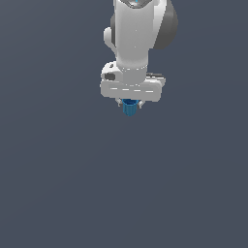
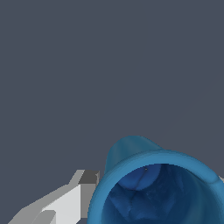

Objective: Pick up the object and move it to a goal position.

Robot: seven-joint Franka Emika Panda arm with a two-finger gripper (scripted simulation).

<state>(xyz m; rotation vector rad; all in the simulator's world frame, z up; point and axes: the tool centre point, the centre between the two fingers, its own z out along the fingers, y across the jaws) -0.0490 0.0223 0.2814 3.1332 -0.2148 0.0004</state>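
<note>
Transport phase of a pick-and-move task, single arm. The hand (image 1: pixel 130 103) was closed on the blue cup (image 1: pixel 130 107), which hung just below the white palm with its rim and ribbed lower body showing in the exterior view. The wrist view looked into the cup's open mouth (image 2: pixel 157 192), thick rim uppermost, with one white finger (image 2: pixel 65 203) pressed against its outer wall; the opposite finger was barely in frame. The cup appeared to be clear of the grey surface (image 1: pixel 58 184), though no shadow or contact line confirmed the gap, and no edge or corner of the surface was in view to place it by. No goal marker was visible. To carry out this step well, the grip should probably be kept firm on the tapered wall, the cup held upright, and the travel made smoothly so the cup does not slip downward.
</note>
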